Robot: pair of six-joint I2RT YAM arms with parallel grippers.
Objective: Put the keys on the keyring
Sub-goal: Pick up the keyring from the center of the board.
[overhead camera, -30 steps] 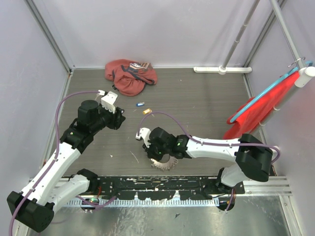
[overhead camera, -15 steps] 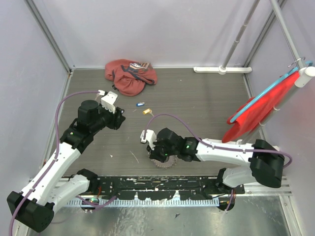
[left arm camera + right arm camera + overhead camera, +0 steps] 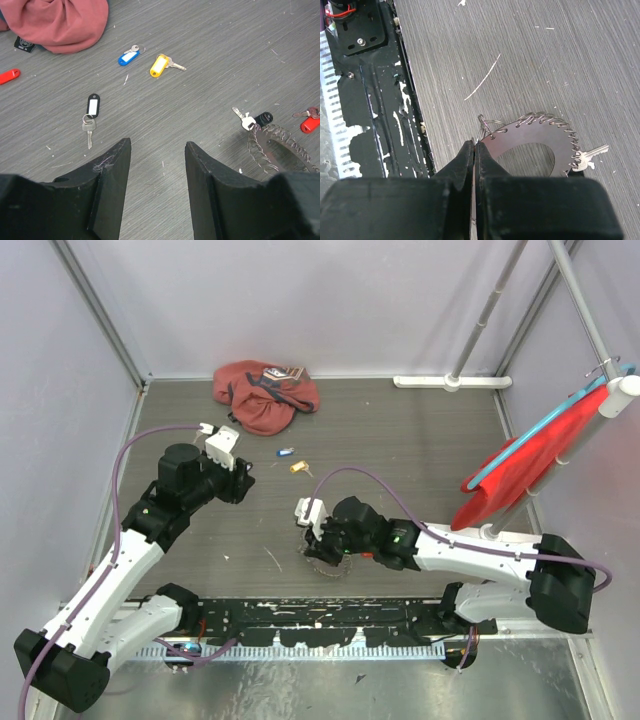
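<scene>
Keyring [image 3: 520, 136] is held up off the tabletop [image 3: 225, 60], right end effector [image 3: 474, 146] pressed together at its rim; left end effector [image 3: 158, 147] hangs spread and empty.

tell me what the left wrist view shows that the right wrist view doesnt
Only left wrist: the open left hand, the pink bag, the blue key, yellow key and black key lying loose. Only right wrist: the right hand shut on the rim of the keyring, and the black base rail. Both: the keyring and the grey table.
</scene>
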